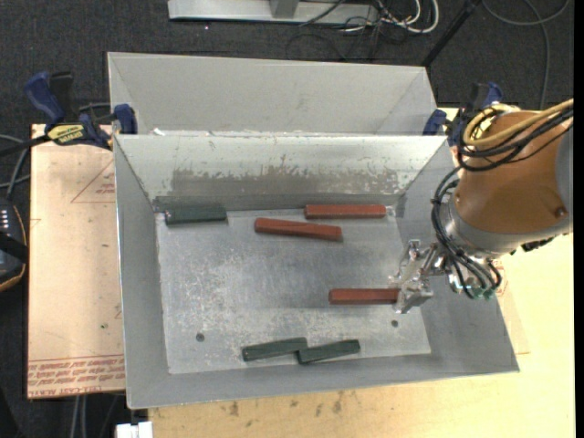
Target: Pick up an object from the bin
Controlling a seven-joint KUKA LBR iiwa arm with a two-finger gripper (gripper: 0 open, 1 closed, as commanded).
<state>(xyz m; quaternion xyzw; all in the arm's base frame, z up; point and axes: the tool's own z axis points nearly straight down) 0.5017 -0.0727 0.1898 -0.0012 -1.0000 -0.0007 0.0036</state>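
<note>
Dark, speckled carpet (82, 16) covers the floor around the grey bin (274, 94). Beyond its far wall a pale flat stand foot (265, 7) rests on the carpet, with a tangle of black and white cables (401, 3) just beside it. The light is even, shadows soft.

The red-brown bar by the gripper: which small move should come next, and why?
Probably shift the gripper along the red-brown bar toward its middle. It sits at the bar's end nearest the bin wall, where a grasp may slip.
</note>
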